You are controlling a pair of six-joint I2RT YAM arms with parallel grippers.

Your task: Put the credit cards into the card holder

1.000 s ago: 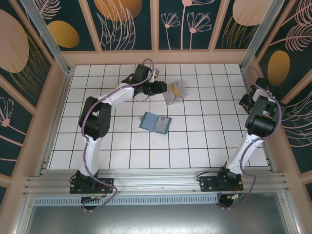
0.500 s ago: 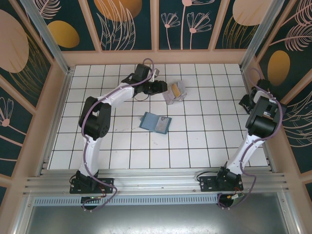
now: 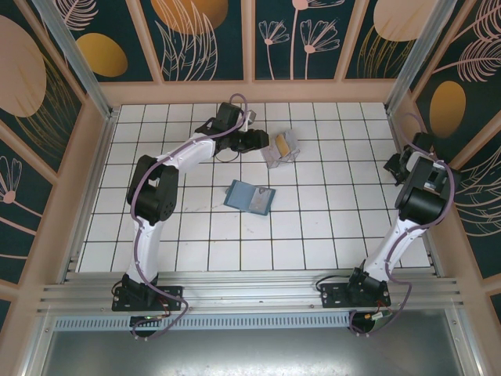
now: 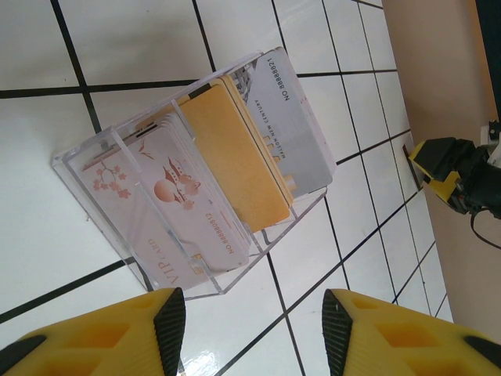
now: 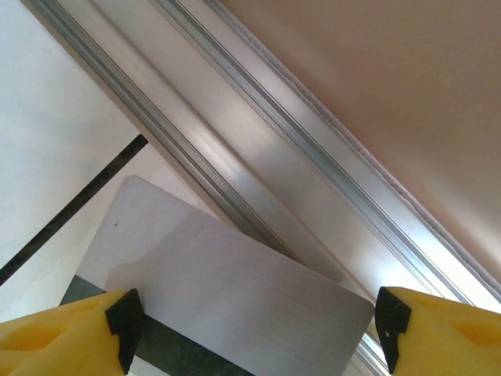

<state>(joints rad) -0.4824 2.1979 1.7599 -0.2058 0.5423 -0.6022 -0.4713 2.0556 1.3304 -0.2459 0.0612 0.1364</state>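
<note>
Teal floral panels ring the white gridded tabletop (image 3: 329, 227), where little has shifted. The card holder (image 3: 250, 197) lies open as before. Just beyond it, the credit cards (image 4: 235, 157) stay in their clear tray (image 4: 219, 280), the left end effector (image 4: 252, 317) still poised by them, fingers spread and empty. Far to the card holder's right, the right end effector (image 5: 254, 321) has edged toward the wall, fingers wide around a grey card (image 5: 235, 290); gripped or not, I cannot tell. One card is filed already.

We take this for a robotics lab test cell, white robot arms (image 3: 168, 168) bolted to aluminium rails (image 3: 250, 291) at our near edge, a white gridded tabletop (image 3: 211, 243), wood-framed walls (image 3: 74, 176) with dark floral panels (image 3: 47, 86) boxing the bench in.
</note>
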